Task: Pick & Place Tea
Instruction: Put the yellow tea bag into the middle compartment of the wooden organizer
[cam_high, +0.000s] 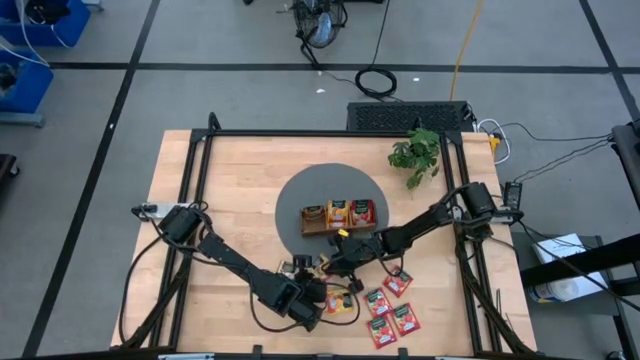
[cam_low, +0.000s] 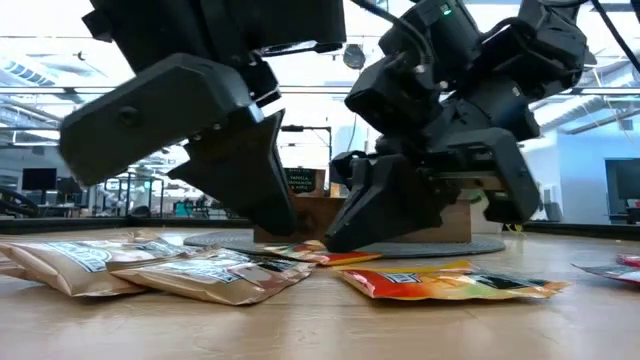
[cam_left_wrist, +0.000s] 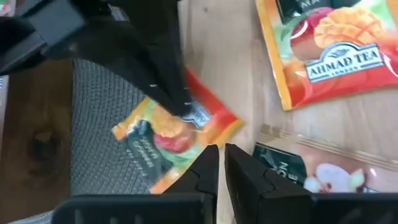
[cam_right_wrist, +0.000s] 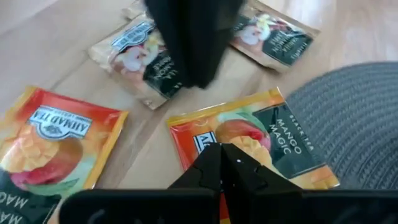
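Lower centre: right gripper (cam_right_wrist: 222, 163) clamped on an orange tea sachet (cam_right_wrist: 255, 146); left gripper (cam_left_wrist: 221, 163) beside it, nearly closed, empty.

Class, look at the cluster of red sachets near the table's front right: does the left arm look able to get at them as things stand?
Probably not directly. The red sachets lie uncovered, but the right gripper, shut on an orange sachet, sits close beside the left gripper, so that arm partly blocks the way across.
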